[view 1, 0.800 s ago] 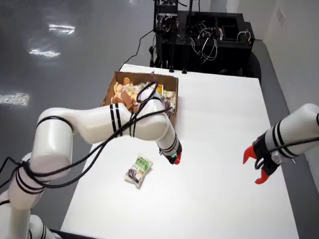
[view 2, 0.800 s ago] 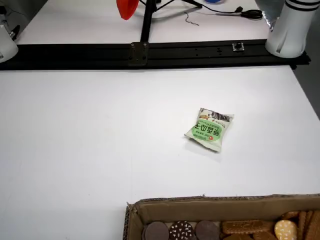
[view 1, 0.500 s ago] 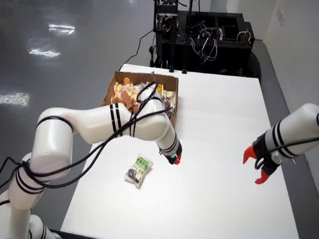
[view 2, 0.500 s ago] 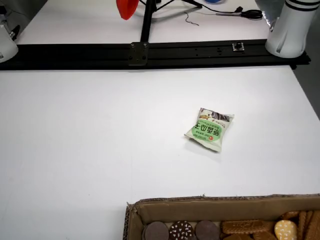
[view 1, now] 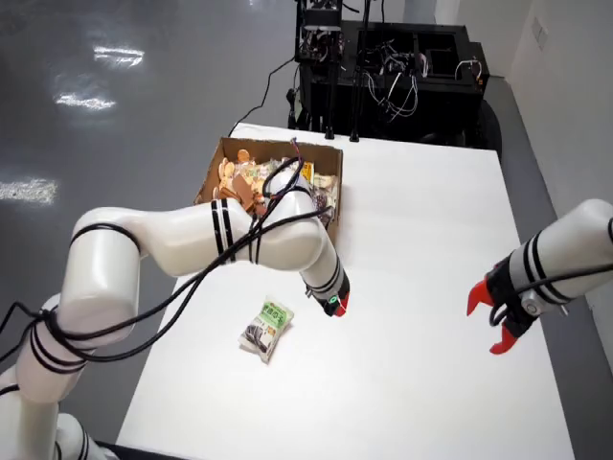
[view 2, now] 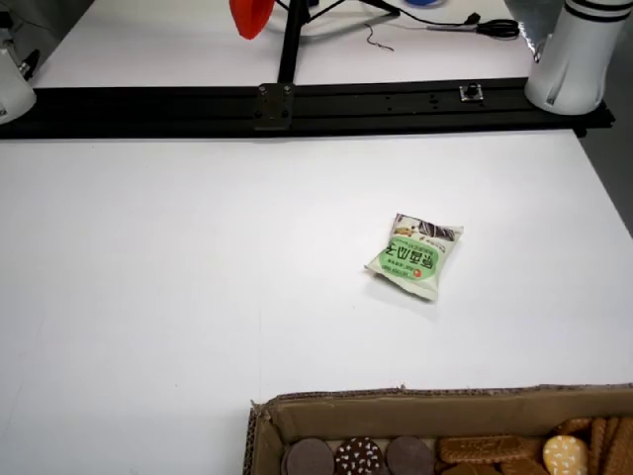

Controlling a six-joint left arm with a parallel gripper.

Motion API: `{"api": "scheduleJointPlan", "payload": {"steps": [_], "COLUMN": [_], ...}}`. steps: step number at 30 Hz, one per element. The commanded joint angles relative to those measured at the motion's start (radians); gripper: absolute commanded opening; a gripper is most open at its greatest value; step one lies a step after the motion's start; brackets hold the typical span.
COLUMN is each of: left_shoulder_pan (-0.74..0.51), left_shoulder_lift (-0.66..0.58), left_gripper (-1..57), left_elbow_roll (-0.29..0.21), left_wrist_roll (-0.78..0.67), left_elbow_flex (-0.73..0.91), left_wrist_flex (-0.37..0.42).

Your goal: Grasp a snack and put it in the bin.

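Note:
A green and white snack packet [view 1: 266, 326] lies flat on the white table [view 1: 421, 240], in front of the cardboard bin [view 1: 278, 145] full of biscuits and snacks. Seen from above, my gripper [view 1: 336, 305] hangs just right of the packet and apart from it, with nothing visibly held. Only its red tips and a green light show, and its jaws are too small to read. The close table view shows the packet [view 2: 415, 257] lying alone with the bin's rim [view 2: 425, 401] at the bottom. A red tip of my gripper appears at the top edge of that view.
A second white arm with red fingers [view 1: 493, 321] stands still at the table's right edge in the view from above. Black equipment and cables [view 1: 383, 67] sit behind the table. In the close view, a black rail [view 2: 297, 99] crosses the top.

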Motion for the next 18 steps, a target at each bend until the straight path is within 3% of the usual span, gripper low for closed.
{"api": "scheduleJointPlan", "payload": {"steps": [1, 18], "left_shoulder_pan": [0.0, 0.009], "left_shoulder_lift": [0.0, 0.0], "left_gripper": [0.3, 0.3], "left_elbow_roll": [0.0, 0.0], "left_wrist_roll": [0.001, 0.001], "left_elbow_flex": [0.0, 0.0], "left_wrist_flex": [-0.001, -0.002]}}
